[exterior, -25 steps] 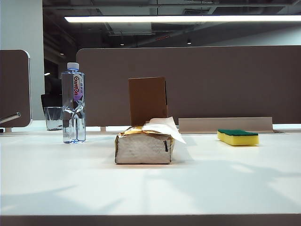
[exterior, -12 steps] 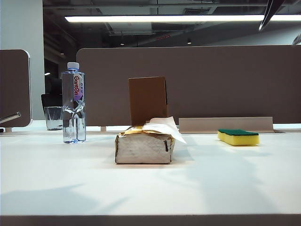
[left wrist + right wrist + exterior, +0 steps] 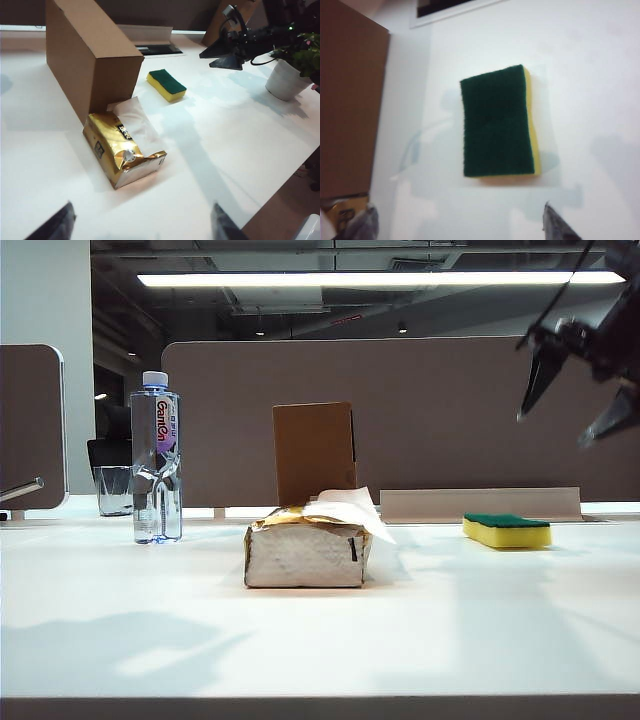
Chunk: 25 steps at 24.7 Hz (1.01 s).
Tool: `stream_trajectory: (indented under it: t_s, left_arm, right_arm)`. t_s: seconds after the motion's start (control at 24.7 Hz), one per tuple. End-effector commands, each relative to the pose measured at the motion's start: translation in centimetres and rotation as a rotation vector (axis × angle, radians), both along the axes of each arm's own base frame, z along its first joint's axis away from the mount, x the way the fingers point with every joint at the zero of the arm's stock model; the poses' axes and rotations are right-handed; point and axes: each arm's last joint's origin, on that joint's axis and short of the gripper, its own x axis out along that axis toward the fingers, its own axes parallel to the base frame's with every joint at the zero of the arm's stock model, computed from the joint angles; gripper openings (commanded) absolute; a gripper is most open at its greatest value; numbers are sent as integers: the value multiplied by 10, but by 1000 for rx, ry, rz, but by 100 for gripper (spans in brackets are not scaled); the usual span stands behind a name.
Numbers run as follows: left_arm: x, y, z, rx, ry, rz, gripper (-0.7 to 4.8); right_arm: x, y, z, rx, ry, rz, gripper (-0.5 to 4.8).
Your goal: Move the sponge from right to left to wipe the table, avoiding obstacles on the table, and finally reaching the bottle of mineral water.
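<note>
Sitting flat on the white tabletop [image 3: 480,630], green scouring face up, is the sponge [image 3: 507,531], out on the right side with nothing touching it. High above it hangs the right pincer [image 3: 572,405], dark fingers spread wide and empty; its wrist camera looks straight down on the sponge [image 3: 499,128], with the two fingertips [image 3: 555,225] showing well apart at the frame edge.

Across to the middle now: the tissue pack [image 3: 307,552], gold on top, whitish on its near face, a white sheet spilling out towards the sponge. Right behind it, and touching it as the left wrist view shows, stands the brown cardboard box [image 3: 314,452], upright.

Far left, the bottle of mineral water [image 3: 156,458] stands upright, white cap on, with a short glass cup [image 3: 115,490] behind it.

The left pincer [image 3: 137,222] sits out of the exterior view; its wrist camera shows two dark fingertips [image 3: 55,225] released, far apart, holding nothing, looking over the pack and box towards the sponge.

The tabletop is smooth, matte, crossed by soft shadows. Brown partition panels [image 3: 450,420] run behind it, a long strip light [image 3: 350,280] glows on a dark ceiling, and a white-potted plant [image 3: 287,75] stands at the far edge.
</note>
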Motion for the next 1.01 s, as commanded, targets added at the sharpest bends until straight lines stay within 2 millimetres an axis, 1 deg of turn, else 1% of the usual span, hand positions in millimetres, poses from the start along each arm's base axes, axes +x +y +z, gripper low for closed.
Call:
stream_trajectory:
  t_s: [0.04, 0.16, 0.32, 0.4, 0.57, 0.61, 0.73, 0.81, 1.01]
  left_arm:
    - [4, 0, 1, 7, -6, -4, 351]
    - [7, 0, 0, 14, -2, -7, 351]
    - [9, 0, -1, 25, -1, -7, 351]
    - [10, 1, -1, 33, -1, 13, 351]
    - [10, 1, -1, 33, 0, 14, 351]
    - [10, 1, -1, 33, 1, 14, 351]
    - [11, 1, -2, 33, 5, 14, 351]
    - [11, 1, -2, 33, 6, 14, 351]
    - [11, 1, -2, 33, 6, 13, 351]
  right_arm:
    - [17, 0, -7, 3, -1, 10, 423]
    - [30, -1, -19, 5, 15, 12, 423]
    - [42, 0, -31, 7, 19, 16, 423]
    - [50, 2, -44, 16, 29, 28, 423]
    - [57, 6, -56, 20, 46, 39, 423]
    - [60, 10, -60, 19, 46, 47, 422]
    - [68, 12, -69, 9, 17, 44, 415]
    - [71, 12, -75, -4, 22, 32, 408]
    - [75, 12, -86, -12, 35, 25, 408]
